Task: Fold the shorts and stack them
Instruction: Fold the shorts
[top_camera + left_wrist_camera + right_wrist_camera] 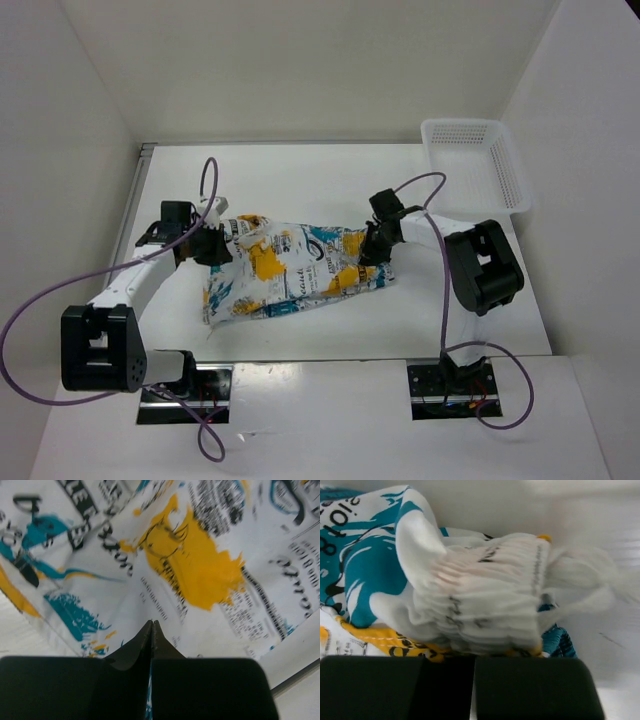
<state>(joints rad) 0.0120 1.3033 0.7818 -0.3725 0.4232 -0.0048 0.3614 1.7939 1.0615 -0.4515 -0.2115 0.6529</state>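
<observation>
The shorts (290, 270), white with yellow and teal splashes and black lettering, lie rumpled across the middle of the table. My left gripper (220, 243) is at their left end. In the left wrist view its fingers (151, 625) are pressed together, with nothing pinched between them. My right gripper (372, 248) is at the shorts' right end. In the right wrist view the gathered white waistband (480, 595) bunches over the jaws and hides the fingertips.
A white plastic mesh basket (475, 165) stands at the back right corner of the white table (300, 180). White walls enclose the table on three sides. Purple cables loop over both arms.
</observation>
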